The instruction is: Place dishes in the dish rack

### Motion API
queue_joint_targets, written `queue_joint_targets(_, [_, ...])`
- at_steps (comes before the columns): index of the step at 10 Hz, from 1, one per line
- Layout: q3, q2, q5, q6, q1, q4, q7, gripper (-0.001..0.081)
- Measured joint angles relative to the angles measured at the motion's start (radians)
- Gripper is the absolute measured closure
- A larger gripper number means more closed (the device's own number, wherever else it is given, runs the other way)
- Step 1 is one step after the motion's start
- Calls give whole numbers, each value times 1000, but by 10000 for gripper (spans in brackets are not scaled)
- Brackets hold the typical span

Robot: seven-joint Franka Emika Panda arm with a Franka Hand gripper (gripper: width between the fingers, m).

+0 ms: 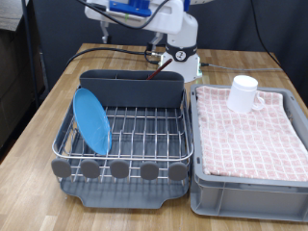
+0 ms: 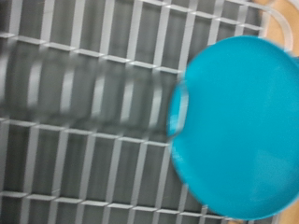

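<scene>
Plate [image 1: 92, 120], light blue, standing on edge in the dish rack [image 1: 144, 130] at its exterior-view left, leaning toward the rack's left wall. Spoon [image 1: 152, 72] handle poking from the rack's tall back compartment. Mug [image 1: 243, 93] upside down on the checked cloth [image 1: 252, 135] in the crate [image 1: 250, 188] right of the rack. Gripper at the top of the exterior view, unseen in wrist view; jaws open. Blurred plate [image 2: 238, 126] over rack wires [image 2: 84, 112] in wrist view.

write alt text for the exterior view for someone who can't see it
A light-blue plate stands on edge in the wire dish rack on a wooden table. At the view's right, a white mug sits on a pink checked cloth over a grey crate. The robot arm rises behind the rack; its pincer hangs open above the rack's back.
</scene>
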Motion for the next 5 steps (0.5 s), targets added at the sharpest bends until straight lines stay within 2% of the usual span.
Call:
queue_joint_targets(1, [18,-19,28,-38,21,2,-9,4])
queue_joint_targets(3, [55,-50,47,-59,59,0,-23,4])
queue_joint_targets(5, [64,-76,58,-58,101,-8,-127,4])
